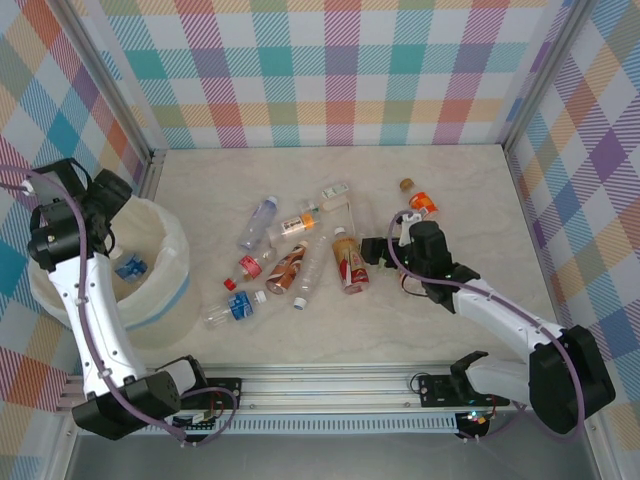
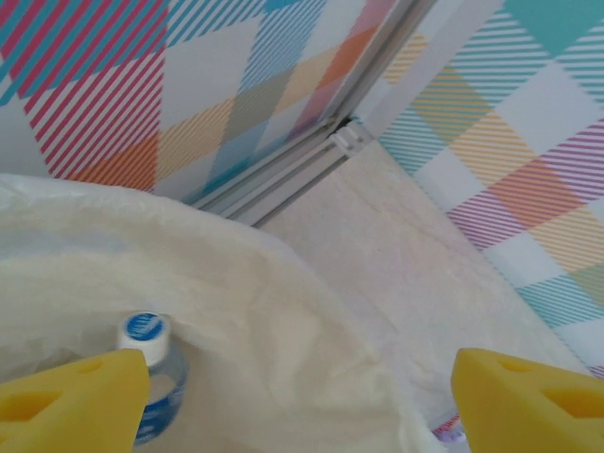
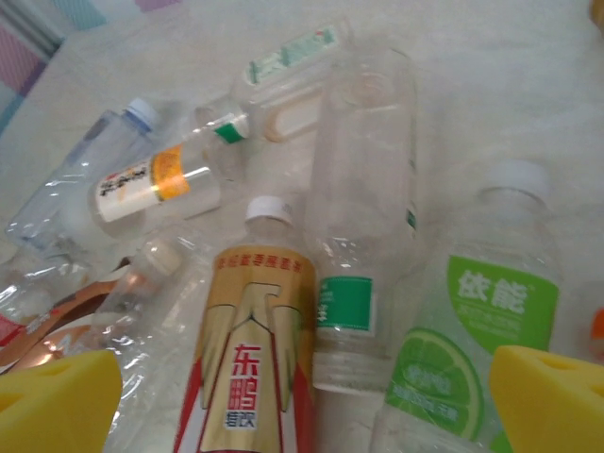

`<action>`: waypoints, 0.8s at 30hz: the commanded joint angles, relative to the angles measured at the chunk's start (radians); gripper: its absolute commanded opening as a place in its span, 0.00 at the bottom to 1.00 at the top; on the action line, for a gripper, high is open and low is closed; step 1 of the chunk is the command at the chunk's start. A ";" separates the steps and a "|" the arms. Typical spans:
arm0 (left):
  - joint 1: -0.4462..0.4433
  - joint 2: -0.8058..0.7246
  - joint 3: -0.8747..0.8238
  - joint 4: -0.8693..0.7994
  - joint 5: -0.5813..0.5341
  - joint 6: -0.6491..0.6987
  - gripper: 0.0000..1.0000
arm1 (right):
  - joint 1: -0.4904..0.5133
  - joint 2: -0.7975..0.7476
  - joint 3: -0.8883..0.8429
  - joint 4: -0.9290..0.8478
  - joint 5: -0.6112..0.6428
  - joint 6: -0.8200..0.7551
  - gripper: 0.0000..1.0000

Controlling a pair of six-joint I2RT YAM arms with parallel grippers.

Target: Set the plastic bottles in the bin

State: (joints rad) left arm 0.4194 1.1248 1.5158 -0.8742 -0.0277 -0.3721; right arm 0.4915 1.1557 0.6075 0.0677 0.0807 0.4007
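Over the bag-lined bin (image 1: 178,250) at the left side of the worktop (image 1: 480,200), the left gripper (image 2: 300,396) hung with its jaws spread wide and nothing between them. Below it, inside the bin, lay a blue-capped bottle (image 2: 151,373). The other plastic bottles (image 1: 287,268) lay scattered on their sides around the middle of the worktop. The right gripper (image 3: 302,401) hovered low over them, fully open and empty, with a red-and-gold labelled bottle (image 3: 255,359) and a lime-labelled bottle (image 3: 472,340) lying between its yellow pads (image 3: 57,401).
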 commanded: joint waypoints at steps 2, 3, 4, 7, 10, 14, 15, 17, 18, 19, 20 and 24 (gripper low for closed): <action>-0.038 -0.094 0.004 -0.015 0.151 0.016 1.00 | 0.001 0.028 0.018 -0.156 0.180 0.088 1.00; -0.040 -0.118 -0.019 0.017 0.220 0.017 1.00 | 0.001 0.036 0.033 -0.209 0.199 0.094 1.00; -0.042 -0.143 -0.047 0.056 0.291 0.017 1.00 | 0.000 0.043 0.047 -0.259 0.220 0.101 1.00; -0.044 -0.229 -0.154 0.215 0.529 -0.012 1.00 | -0.007 0.069 0.080 -0.414 0.300 0.164 1.00; -0.050 -0.281 -0.217 0.316 0.673 -0.055 1.00 | -0.025 0.091 0.077 -0.469 0.269 0.188 1.00; -0.068 -0.310 -0.234 0.362 0.774 -0.068 1.00 | -0.025 0.101 0.035 -0.418 0.186 0.150 0.98; -0.072 -0.316 -0.235 0.367 0.789 -0.068 1.00 | -0.025 0.105 0.025 -0.408 0.172 0.141 0.97; -0.082 -0.326 -0.244 0.387 0.818 -0.081 1.00 | -0.025 0.115 0.014 -0.395 0.163 0.130 0.96; -0.089 -0.331 -0.249 0.394 0.821 -0.088 1.00 | -0.025 0.124 0.012 -0.392 0.165 0.130 0.95; -0.096 -0.332 -0.258 0.403 0.821 -0.100 1.00 | -0.026 0.133 0.013 -0.390 0.164 0.128 0.92; -0.105 -0.334 -0.273 0.423 0.825 -0.118 1.00 | -0.025 0.146 0.014 -0.386 0.163 0.127 0.90; -0.161 -0.336 -0.339 0.508 0.844 -0.158 1.00 | -0.025 0.182 0.010 -0.364 0.158 0.110 0.88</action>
State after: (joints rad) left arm 0.3004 0.7952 1.2133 -0.4618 0.7631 -0.4847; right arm 0.4683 1.3197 0.6334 -0.3210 0.2569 0.5339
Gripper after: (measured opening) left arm 0.999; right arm 0.882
